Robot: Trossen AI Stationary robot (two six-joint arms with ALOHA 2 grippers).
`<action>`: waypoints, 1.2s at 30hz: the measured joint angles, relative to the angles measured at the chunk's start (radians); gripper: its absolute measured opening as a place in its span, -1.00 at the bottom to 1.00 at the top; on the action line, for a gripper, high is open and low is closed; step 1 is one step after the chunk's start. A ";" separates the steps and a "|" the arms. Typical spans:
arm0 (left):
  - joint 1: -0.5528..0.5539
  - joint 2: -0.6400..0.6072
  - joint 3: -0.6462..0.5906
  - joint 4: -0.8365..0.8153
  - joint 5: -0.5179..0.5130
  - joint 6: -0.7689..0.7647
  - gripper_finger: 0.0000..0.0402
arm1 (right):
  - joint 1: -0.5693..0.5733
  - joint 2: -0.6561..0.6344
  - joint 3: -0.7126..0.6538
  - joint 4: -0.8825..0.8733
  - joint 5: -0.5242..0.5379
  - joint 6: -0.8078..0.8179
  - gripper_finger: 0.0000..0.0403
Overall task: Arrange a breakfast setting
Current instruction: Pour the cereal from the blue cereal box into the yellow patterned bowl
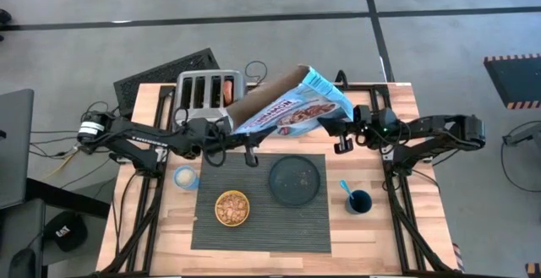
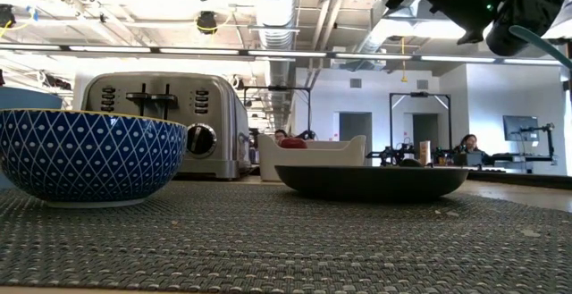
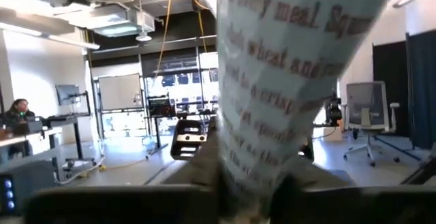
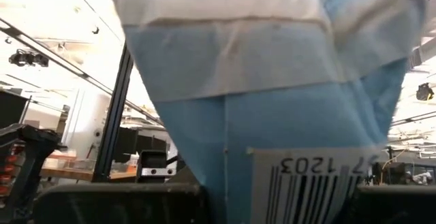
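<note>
The blue cereal box [image 1: 292,107] hangs tilted in the air over the table's far side, between my two grippers. My left gripper [image 1: 226,128] is shut on its left end and my right gripper [image 1: 331,126] on its right end. Below them lies the dark ribbed placemat [image 1: 260,227], bearing a bowl [image 1: 232,208] with cereal, blue-patterned outside [image 2: 85,155], and the dark round plate [image 1: 296,179]. The dark blue cup [image 1: 360,200] with the blue-handled spoon [image 1: 345,187] stands right of the mat. A red apple [image 2: 293,142] shows only in the low view. My left gripper pinches the box's printed end [image 3: 255,163] between its two fingers, coming level from the table's left. The box is lifted clear of the table and rises slanting away from the fingers. My right gripper pinches the box's end with the barcode [image 4: 306,173] between its two fingers, coming level from the table's right. The box is lifted clear and stands up past the fingers.
The four-slot steel toaster [image 1: 210,92] stands at the far left, with something orange in one slot [image 1: 226,90]. A small pale cup [image 1: 184,177] sits left of the mat. People sit in the room beyond the table [image 2: 466,144].
</note>
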 joint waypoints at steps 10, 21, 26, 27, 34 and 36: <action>0.000 -0.004 0.000 -0.005 0.004 0.040 -1.00 | -0.002 0.000 0.000 -0.007 0.001 0.003 -0.49; 0.000 -0.112 -0.001 -0.155 -0.034 0.072 -1.00 | -0.040 -0.037 -0.008 -0.114 -0.004 0.000 0.21; 0.000 -0.200 -0.001 -0.276 -0.048 0.074 -1.00 | -0.086 -0.115 -0.024 -0.260 -0.004 0.000 0.31; 0.000 -0.216 -0.001 -0.305 -0.052 0.074 -1.00 | -0.096 -0.133 -0.025 -0.296 -0.004 0.000 0.31; 0.000 -0.295 -0.001 -0.498 -0.059 0.059 -1.00 | -0.143 -0.251 -0.026 -0.549 -0.006 -0.003 0.31; 0.000 -0.309 -0.001 -0.555 -0.063 0.047 -1.00 | -0.148 -0.283 -0.026 -0.627 -0.006 -0.016 0.31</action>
